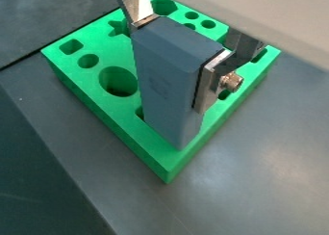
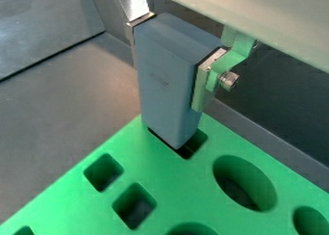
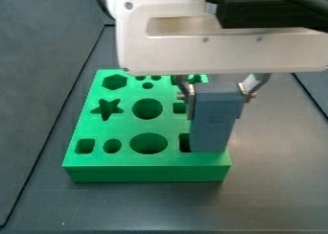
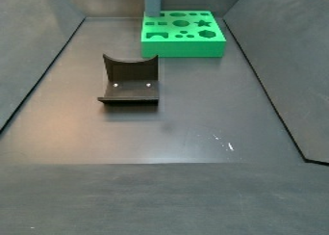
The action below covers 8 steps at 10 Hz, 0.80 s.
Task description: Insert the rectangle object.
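Note:
The rectangle object (image 1: 167,80) is a tall plain grey-blue block, standing upright. Its lower end is over a rectangular hole at a corner of the green board (image 1: 152,143). It shows the same in a wrist view (image 2: 164,94) and in a side view (image 3: 213,123). My gripper (image 1: 174,48) is shut on the block's top, with a silver finger (image 1: 213,75) pressed on each side. The gripper also shows in a wrist view (image 2: 171,46) and in a side view (image 3: 218,89). The block is not yet in the hole.
The green board (image 3: 148,168) has several other cut-outs: a star, a hexagon, circles and small squares. In a side view the board (image 4: 180,48) lies at the far end of the dark floor. The dark fixture (image 4: 129,80) stands in front of it.

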Motion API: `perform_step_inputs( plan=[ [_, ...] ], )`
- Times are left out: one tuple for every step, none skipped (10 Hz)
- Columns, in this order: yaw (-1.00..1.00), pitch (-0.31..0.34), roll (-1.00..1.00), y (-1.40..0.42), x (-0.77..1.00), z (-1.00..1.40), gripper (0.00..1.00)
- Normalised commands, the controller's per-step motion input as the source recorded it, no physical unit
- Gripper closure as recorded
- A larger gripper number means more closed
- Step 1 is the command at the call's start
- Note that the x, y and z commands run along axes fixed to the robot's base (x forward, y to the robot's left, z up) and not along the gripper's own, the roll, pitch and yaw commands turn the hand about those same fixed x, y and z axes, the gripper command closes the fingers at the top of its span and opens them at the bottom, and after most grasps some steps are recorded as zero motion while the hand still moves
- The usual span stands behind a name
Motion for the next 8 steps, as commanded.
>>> perform_step_inputs(
  plan=[
    [0.00, -0.030, 0.00, 0.00, -0.30, -0.26, 1.00],
    [0.04, 0.000, 0.00, 0.01, -0.14, -0.29, 1.00],
    [0.14, 0.004, 0.01, 0.10, 0.00, -0.41, 1.00],
    [0.13, 0.043, 0.08, 0.08, 0.07, -0.60, 1.00],
    [0.06, 0.077, 0.11, 0.06, 0.25, -0.76, 1.00],
    [0.00, 0.013, 0.05, 0.00, 0.19, -0.64, 1.00],
    [0.00, 0.000, -0.04, 0.00, 0.15, -0.28, 1.00],
    [0.00, 0.083, 0.00, 0.00, 0.09, 0.00, 1.00]
  ],
)
